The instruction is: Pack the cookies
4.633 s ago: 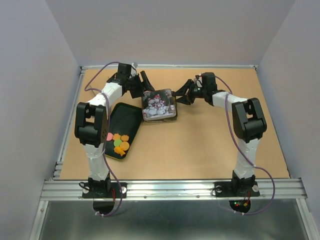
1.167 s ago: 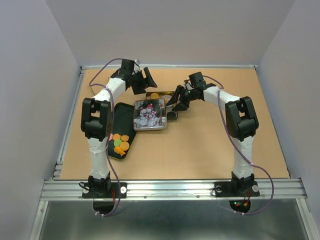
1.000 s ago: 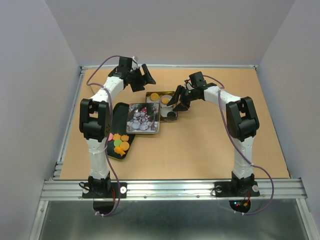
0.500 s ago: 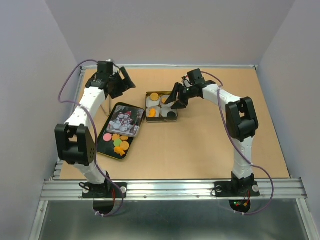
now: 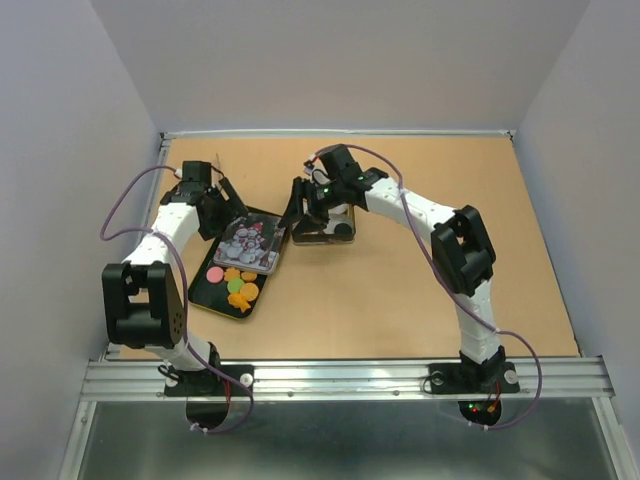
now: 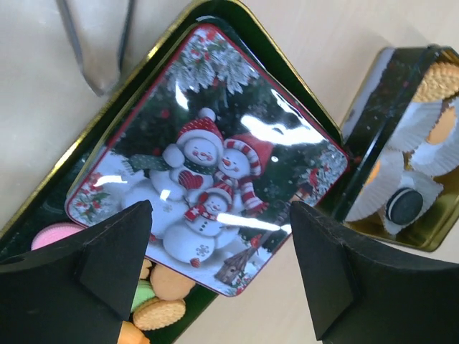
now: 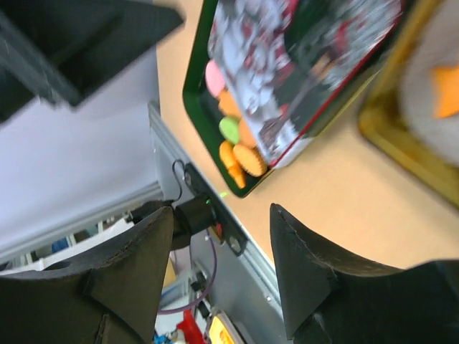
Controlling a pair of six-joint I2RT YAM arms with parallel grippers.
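The cookies (image 5: 238, 286) lie on the near half of a dark tray (image 5: 212, 297): orange ones, a pink one and a green one. They also show in the left wrist view (image 6: 163, 288) and the right wrist view (image 7: 239, 147). A snowman lid (image 5: 250, 244) rests flat over the tray's far half. My left gripper (image 5: 221, 206) hovers open above the lid (image 6: 208, 165), touching nothing. My right gripper (image 5: 301, 210) is open and empty, between the lid and the open tin (image 5: 338, 232). The tin (image 6: 373, 165) holds white paper cups, orange cookies (image 6: 439, 80) and a dark sandwich cookie (image 6: 405, 205).
Metal tongs (image 6: 93, 43) lie on the table just beyond the tray. The right arm stretches across the tin from the right and hides most of it in the top view. The metal rail (image 5: 340, 378) runs along the table's near edge.
The lid went from the tin onto the tray and was let go. My left gripper pulled back toward the near left. My right arm swung left over the tin toward the lid.
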